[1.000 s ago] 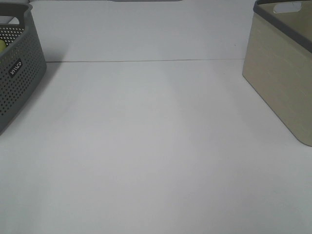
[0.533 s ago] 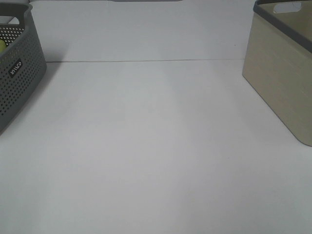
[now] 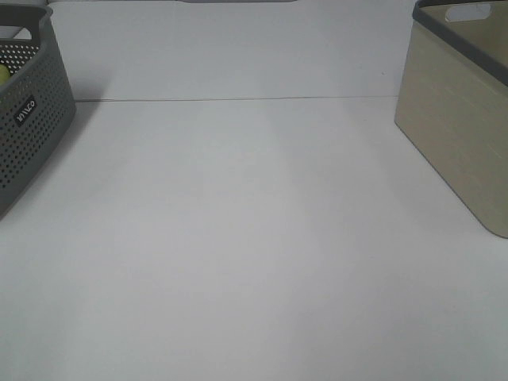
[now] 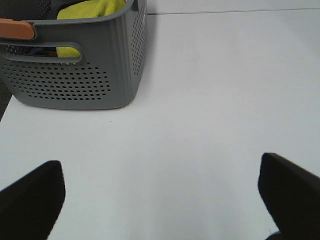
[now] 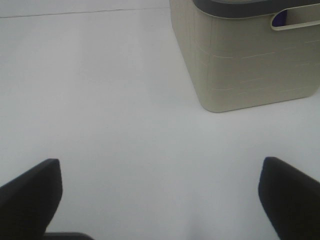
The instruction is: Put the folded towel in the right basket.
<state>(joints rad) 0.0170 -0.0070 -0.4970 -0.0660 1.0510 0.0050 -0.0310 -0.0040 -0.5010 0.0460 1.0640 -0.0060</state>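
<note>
A yellow towel (image 4: 95, 10) lies inside the grey perforated basket (image 4: 75, 75), seen in the left wrist view; only a yellow sliver (image 3: 3, 73) shows in the high view. The grey basket (image 3: 32, 119) stands at the table's far left. The beige right basket (image 3: 460, 135) stands at the far right and also shows in the right wrist view (image 5: 245, 65). Something blue (image 5: 280, 19) shows through its handle slot. My left gripper (image 4: 161, 197) is open and empty over bare table, short of the grey basket. My right gripper (image 5: 160, 197) is open and empty, short of the beige basket. Neither gripper shows in the high view.
The white table (image 3: 254, 238) spans the space between the two baskets. A thin seam (image 3: 238, 99) runs across its far part. An orange strip (image 4: 15, 28) sits on the grey basket's rim.
</note>
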